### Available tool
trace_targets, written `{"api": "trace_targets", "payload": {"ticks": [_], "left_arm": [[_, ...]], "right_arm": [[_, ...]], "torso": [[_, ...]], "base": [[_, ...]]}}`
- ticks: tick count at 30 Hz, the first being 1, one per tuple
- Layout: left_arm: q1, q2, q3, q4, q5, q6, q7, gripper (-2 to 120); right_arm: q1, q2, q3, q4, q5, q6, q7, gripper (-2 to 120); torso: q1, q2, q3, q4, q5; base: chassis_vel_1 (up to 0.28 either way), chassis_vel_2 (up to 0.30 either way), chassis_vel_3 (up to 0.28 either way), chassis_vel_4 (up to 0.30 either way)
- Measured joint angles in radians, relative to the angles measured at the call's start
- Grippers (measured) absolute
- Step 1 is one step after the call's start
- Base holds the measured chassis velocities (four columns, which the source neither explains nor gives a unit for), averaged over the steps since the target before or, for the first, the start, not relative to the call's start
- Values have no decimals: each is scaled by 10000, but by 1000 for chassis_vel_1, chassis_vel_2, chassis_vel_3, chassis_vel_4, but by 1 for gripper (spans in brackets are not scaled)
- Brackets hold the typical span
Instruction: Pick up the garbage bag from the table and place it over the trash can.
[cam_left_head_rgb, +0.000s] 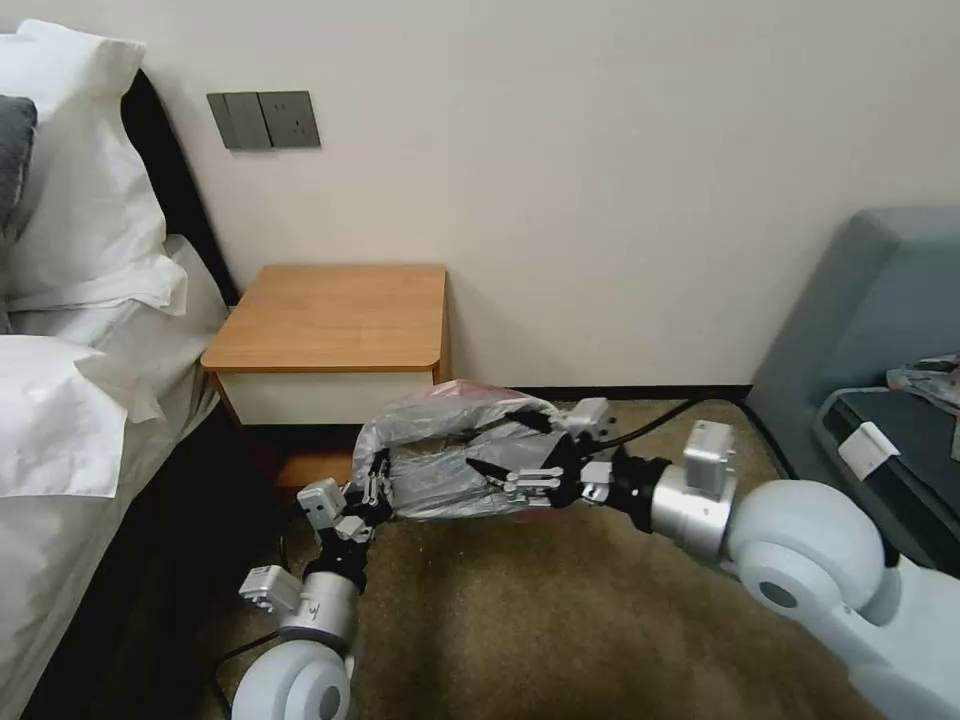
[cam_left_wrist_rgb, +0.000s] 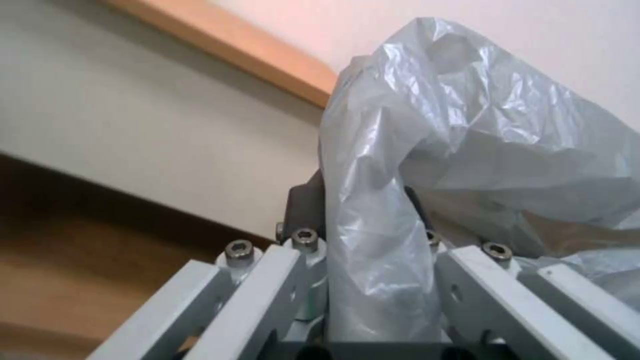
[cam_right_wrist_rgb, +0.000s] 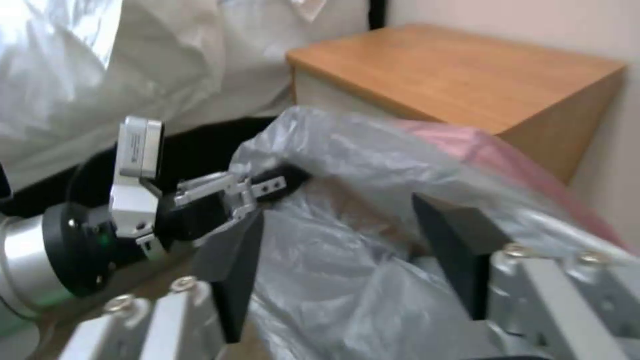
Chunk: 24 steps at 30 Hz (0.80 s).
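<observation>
The garbage bag (cam_left_head_rgb: 455, 455) is suspended between both tools, above the carpet (cam_left_head_rgb: 560, 620) and in front of the table (cam_left_head_rgb: 335, 318), not touching the table top. The left tool (cam_left_head_rgb: 372, 492) grips the bag's left end; in the left wrist view its fingers (cam_left_wrist_rgb: 303, 210) are closed on a gathered fold of plastic. The right tool (cam_left_head_rgb: 500, 448) is at the bag's right side; in the right wrist view its black pads (cam_right_wrist_rgb: 233, 272) stand wide apart with the bag's plastic lying between them. The bag's pinkish-red rim (cam_right_wrist_rgb: 467, 145) faces the table.
</observation>
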Motion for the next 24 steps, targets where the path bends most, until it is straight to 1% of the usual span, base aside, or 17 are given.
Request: {"api": "trace_targets", "payload": {"ticks": [1, 2, 3, 4, 5, 8, 9, 12, 13, 15, 16, 17, 19, 21, 22, 23, 24], "left_arm": [[17, -20, 5, -1, 236, -81, 41, 7], [17, -20, 5, -1, 236, -81, 41, 7], [49, -50, 28, -13, 422, -143, 53, 7], [74, -88, 54, -40, 591, -196, 56, 7], [74, -88, 54, -40, 591, -196, 56, 7], [99, -146, 104, -70, 1034, -348, 68, 7], [99, -146, 104, -70, 1034, -348, 68, 7], [104, -224, 162, -129, 1372, -418, 69, 7], [104, -224, 162, -129, 1372, -418, 69, 7], [110, -251, 188, -193, 1488, -434, 68, 7], [110, -251, 188, -193, 1488, -434, 68, 7], [115, -264, 198, -218, 1591, -465, 68, 7], [133, -285, 207, -257, 1811, -529, 68, 7], [133, -285, 207, -257, 1811, -529, 68, 7], [144, -299, 212, -270, 1996, -585, 68, 7], [144, -299, 212, -270, 1996, -585, 68, 7], [146, -305, 220, -270, 2182, -633, 71, 7]], "right_arm": [[457, -1, -390, -93, 203, -103, 171, 53], [457, -1, -390, -93, 203, -103, 171, 53], [917, 20, -816, -220, 587, -227, 459, 46], [1345, 95, -1234, -309, 1170, -407, 935, 42], [1345, 95, -1234, -309, 1170, -407, 935, 42], [2100, 403, -1959, -403, 2898, -1042, 2443, 27], [2100, 403, -1959, -403, 2898, -1042, 2443, 27], [2629, 825, -2441, -495, 4741, -1368, 4286, 12], [2629, 825, -2441, -495, 4741, -1368, 4286, 12], [2903, 1084, -2681, -709, 5238, -1456, 5112, 2], [2903, 1084, -2681, -709, 5238, -1456, 5112, 2], [3044, 1191, -2778, -814, 5475, -1480, 5475, 0], [3305, 1443, -2988, -931, 5947, -1533, 6158, 0], [3305, 1443, -2988, -931, 5947, -1533, 6158, 0], [3500, 1614, -3169, -1013, 6064, -1550, 6523, 0], [3500, 1614, -3169, -1013, 6064, -1550, 6523, 0], [3669, 1752, -3370, -1071, 6099, -1590, 6740, 0]], "torso": [[0, 0, 0, 0, -3], [0, 0, 0, 0, -3], [0, 0, 0, 0, -5], [0, 0, 0, 0, -3], [0, 0, 0, 0, -3], [0, 0, 0, -1, -3], [0, 0, 0, -1, -3], [0, 0, -1, -1, -4], [0, 0, -1, -1, -4], [0, 0, -1, -1, -1], [0, 0, -1, -1, -1], [0, 0, -1, 0, -4], [0, 0, -1, -2, -2], [0, 0, -1, -2, -2], [0, 0, -1, -2, -4], [0, 0, -1, -2, -4], [0, -1, -1, -1, -4]], "base": [[0, 0, 0, 0], [0, 0, 0, 0], [0, 0, 0, 0], [0, 0, 0, 0], [0, 0, 0, 0], [0, 0, 0, 0], [0, 0, 0, 0], [0, 0, 0, 0], [0, 0, 0, 0], [0, 0, 0, 0], [0, 0, 0, 0], [0, 0, 0, 0], [0, 0, 0, 0], [0, 0, 0, 0], [0, 0, 0, 0], [0, 0, 0, 0], [0, 0, 0, 0]]}}
